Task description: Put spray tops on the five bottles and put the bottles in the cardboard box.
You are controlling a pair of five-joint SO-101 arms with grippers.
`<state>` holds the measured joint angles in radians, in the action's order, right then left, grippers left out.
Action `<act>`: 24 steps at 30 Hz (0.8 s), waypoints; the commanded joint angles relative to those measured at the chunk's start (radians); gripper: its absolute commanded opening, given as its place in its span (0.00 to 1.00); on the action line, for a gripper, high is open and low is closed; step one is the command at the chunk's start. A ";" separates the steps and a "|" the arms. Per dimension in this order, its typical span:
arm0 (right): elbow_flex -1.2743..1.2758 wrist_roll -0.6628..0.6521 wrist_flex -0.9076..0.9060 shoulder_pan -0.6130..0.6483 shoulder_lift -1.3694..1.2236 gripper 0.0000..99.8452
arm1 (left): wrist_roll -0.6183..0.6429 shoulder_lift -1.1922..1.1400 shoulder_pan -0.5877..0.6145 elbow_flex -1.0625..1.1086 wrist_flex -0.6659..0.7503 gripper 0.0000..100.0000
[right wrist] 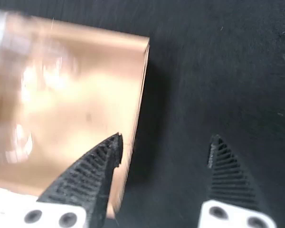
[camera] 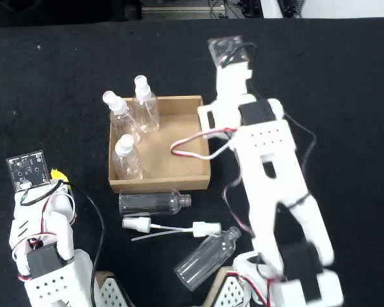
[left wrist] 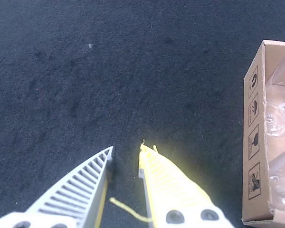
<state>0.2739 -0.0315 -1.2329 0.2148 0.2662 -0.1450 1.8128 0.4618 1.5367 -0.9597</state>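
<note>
Now | black table (camera: pixel 45 70) | cables (camera: pixel 225 7) behind | left jaws barely parted | right jaws spread

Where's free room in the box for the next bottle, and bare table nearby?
The cardboard box is bare in its right half, beside three capped bottles at its left. Table left of the box is bare. In front it is crowded: two uncapped bottles and two spray tops.

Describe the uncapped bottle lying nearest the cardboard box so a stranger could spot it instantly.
Find the cardboard box on the black table. Just outside its wall nearest the arms' bases lies a clear bottle on its side. Unlike the three bottles standing in the box it has no spray top, and unlike the other bare bottle it lies parallel to the wall, not slanted.
</note>
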 commanded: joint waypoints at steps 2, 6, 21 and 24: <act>0.058 -0.196 -0.207 0.048 0.252 0.26 | -0.003 0.009 0.001 0.019 0.075 0.09; 0.206 -0.333 -0.307 0.226 0.481 0.26 | 0.035 0.009 0.047 0.042 0.118 0.09; 0.627 -0.385 -0.138 0.750 0.694 0.26 | 0.244 0.009 0.254 0.071 0.238 0.08; 0.641 -0.446 -0.083 0.773 0.654 0.27 | 0.290 0.011 0.326 0.074 0.262 0.08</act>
<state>0.9183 -0.4289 -1.3832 0.9528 0.9689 0.0974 1.8128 0.7273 1.6287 -0.7434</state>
